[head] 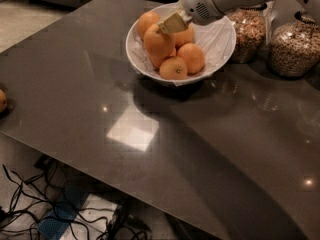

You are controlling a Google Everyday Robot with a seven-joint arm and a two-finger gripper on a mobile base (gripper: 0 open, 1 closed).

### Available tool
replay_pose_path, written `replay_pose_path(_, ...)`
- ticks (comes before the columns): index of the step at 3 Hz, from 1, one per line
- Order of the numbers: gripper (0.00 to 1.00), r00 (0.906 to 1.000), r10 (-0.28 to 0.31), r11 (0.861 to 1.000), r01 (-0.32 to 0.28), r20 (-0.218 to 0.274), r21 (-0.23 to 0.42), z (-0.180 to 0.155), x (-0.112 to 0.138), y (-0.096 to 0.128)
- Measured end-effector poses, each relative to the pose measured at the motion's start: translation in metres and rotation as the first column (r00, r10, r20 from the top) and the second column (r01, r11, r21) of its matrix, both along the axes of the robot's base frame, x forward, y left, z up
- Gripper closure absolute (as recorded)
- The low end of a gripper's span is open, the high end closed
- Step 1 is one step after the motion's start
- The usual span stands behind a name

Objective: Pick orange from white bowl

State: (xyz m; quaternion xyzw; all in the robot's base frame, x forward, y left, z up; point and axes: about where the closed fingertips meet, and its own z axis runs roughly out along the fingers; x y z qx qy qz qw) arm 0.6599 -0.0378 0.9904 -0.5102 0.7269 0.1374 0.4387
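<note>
The white bowl (220, 46) stands at the back of the dark table and holds several oranges. My gripper (172, 23) reaches in from the upper right, over the bowl's left half. Its tan fingers (176, 20) are closed against the top right of one orange (157, 40), which sits higher than the others and overlaps them. Other oranges lie below and beside it, one at the front (173, 68) and one to the right (192, 57). The far side of the held orange is hidden.
Two glass jars of cereal (247, 34) (294, 46) stand right of the bowl. Another orange (1, 101) lies at the table's left edge. Cables (55, 209) lie on the floor under the table's front edge (100, 181).
</note>
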Motion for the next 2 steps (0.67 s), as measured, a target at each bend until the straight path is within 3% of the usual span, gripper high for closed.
replay_pose_path(1, 1.0, 1.0, 0.0, 1.0, 0.0, 0.0, 0.0, 0.0, 0.0, 0.0001)
replay_pose_path(2, 0.81, 1.0, 0.0, 1.0, 0.0, 0.0, 0.0, 0.0, 0.0, 0.0001)
